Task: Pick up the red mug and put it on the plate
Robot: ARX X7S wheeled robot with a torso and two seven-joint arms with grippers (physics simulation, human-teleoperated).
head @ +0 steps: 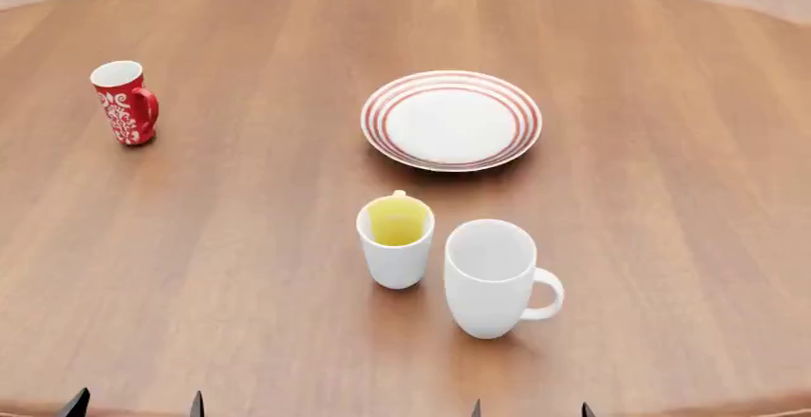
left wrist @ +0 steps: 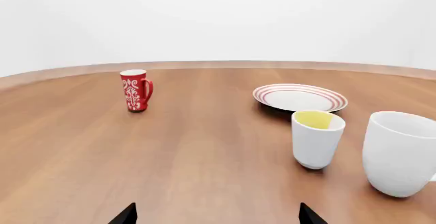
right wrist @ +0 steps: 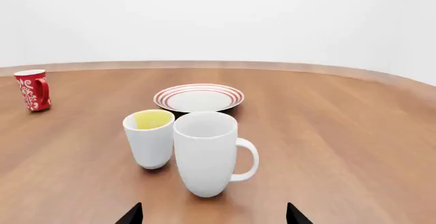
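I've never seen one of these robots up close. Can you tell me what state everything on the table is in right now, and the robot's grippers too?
red mug: upright, untouched, far left
plate: flat, nothing on it
yellow-inside mug: upright, empty
large white mug: upright, empty, handle to the right
left gripper: open, holding nothing
right gripper: open, holding nothing

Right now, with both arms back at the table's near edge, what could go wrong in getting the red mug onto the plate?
1. The red mug is tall and narrow; a finger nudging its side could tip it.
2. The yellow-lined mug and large white mug stand just in front of the plate; a low carry could clip them.
3. The left gripper, apparently open, starts far from the mug, so a long reach is needed.
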